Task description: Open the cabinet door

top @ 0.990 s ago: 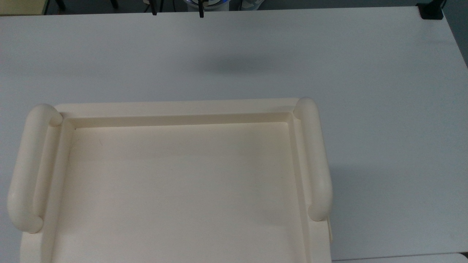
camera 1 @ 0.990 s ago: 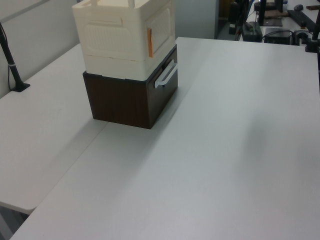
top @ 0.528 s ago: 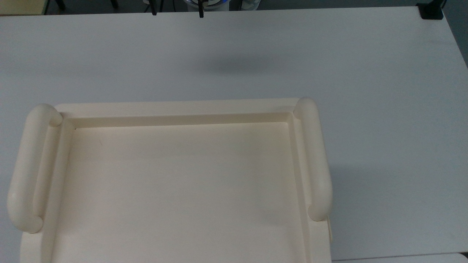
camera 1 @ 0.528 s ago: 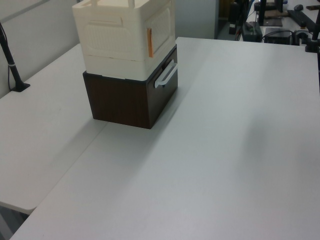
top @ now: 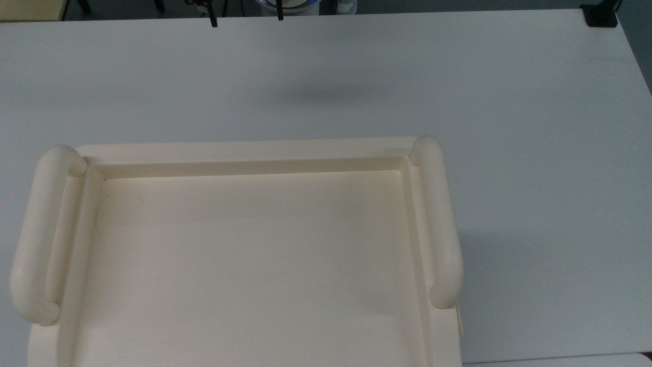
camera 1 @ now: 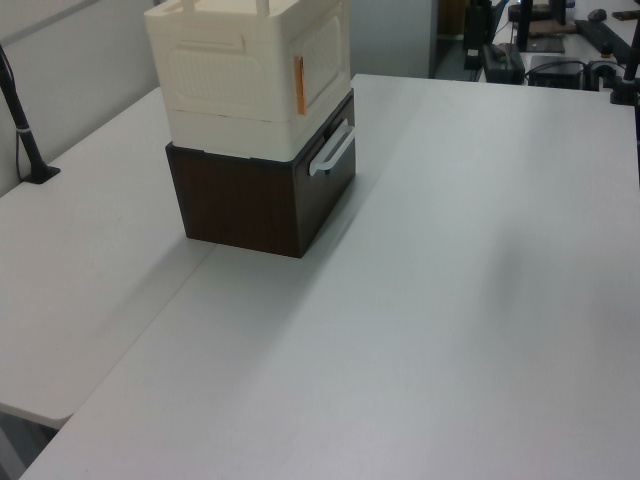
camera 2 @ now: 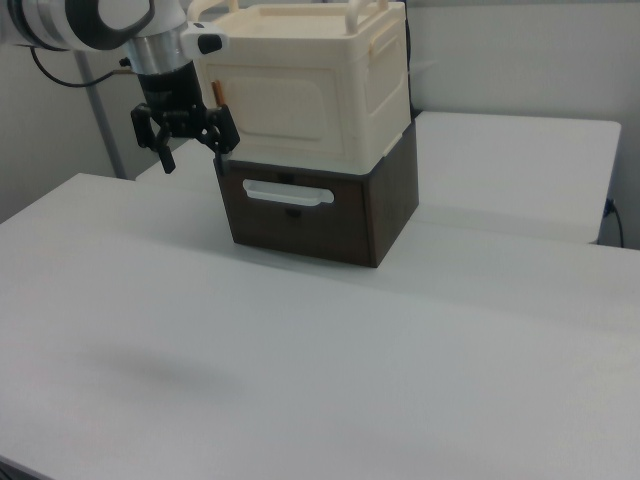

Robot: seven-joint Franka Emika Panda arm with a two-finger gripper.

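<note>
The cream cabinet (top: 244, 151) spreads across the lower top view, its recessed top between two rounded side bars. It stands on a dark box (camera 2: 390, 205). The cabinet door (camera 2: 295, 100) is the closed front panel in the right view, with copper-coloured bits on its left edge; the left view has the door (camera 1: 325, 50) facing right. My gripper (camera 2: 197, 152) hangs open in front of the door's left edge in the right view, nothing between its fingers. Its black fingertips (top: 213, 21) poke in at the top view's upper edge.
The dark brown box (camera 1: 250, 200) under the cabinet has a drawer with a white handle (camera 2: 288, 193). A wide white table (camera 1: 450, 300) lies bare in front. A black stand (camera 1: 25, 130) rises at the left view's left, and a black clamp (top: 600, 15) sits at the top view's upper right.
In the top view the gripper's fingertips have shifted slightly and its shadow on the table has crept a little. The cabinet has not moved.
</note>
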